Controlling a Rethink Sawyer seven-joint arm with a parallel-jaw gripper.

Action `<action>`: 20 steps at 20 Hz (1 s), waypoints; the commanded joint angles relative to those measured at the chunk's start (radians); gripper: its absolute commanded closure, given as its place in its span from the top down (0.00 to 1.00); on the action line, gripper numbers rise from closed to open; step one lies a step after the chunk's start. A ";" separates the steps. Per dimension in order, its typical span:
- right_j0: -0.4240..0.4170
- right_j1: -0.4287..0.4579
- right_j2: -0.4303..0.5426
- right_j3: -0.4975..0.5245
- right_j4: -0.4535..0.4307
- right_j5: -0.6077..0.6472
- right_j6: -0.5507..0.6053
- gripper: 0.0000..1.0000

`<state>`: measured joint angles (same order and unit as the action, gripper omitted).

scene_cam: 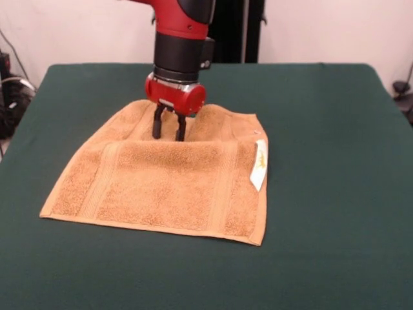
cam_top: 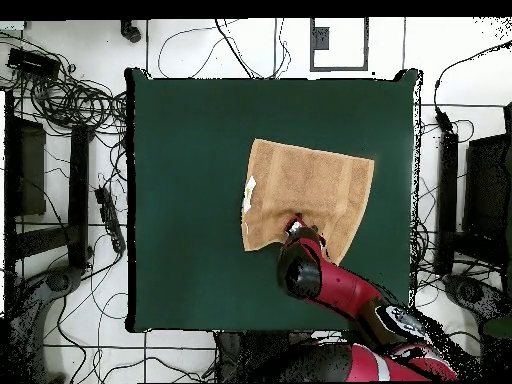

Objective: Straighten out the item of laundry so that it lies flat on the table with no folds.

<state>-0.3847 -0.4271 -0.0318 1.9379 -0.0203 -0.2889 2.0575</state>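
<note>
Front view: tool (scene_cam: 168,131) down on towel (scene_cam: 168,181), two black fingers (scene_cam: 157,124) parted, tips pressed into a raised ridge of cloth. Towel mostly spread on green counter (scene_cam: 335,161), rumpled behind tool; white label (scene_cam: 259,165) well off to one side.

You see an orange-tan terry towel (scene_cam: 161,184) on a dark green tabletop (scene_cam: 335,194). Woven border bands run across it in a slightly flatter tan, and a small white label (scene_cam: 259,165) with a touch of yellow sits at its 3 o'clock edge in the front view. The arm (scene_cam: 184,39) above it is red and black, and the gripper (scene_cam: 168,128) has black jaws under a red wrist.
</note>
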 commanded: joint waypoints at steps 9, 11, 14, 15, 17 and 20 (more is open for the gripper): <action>-0.067 0.019 0.097 0.121 -0.057 0.118 0.135 1.00; -0.093 -0.013 0.091 0.159 -0.090 0.130 0.118 1.00; -0.147 -0.044 0.077 0.207 -0.157 0.137 0.087 1.00; -0.173 -0.049 0.078 0.215 -0.184 0.141 0.074 1.00; -0.227 -0.060 0.079 0.224 -0.237 0.154 0.047 1.00; -0.312 -0.085 0.063 0.215 -0.334 0.173 -0.005 1.00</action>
<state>-0.6284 -0.4979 -0.0294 2.0938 -0.2575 -0.2569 2.0575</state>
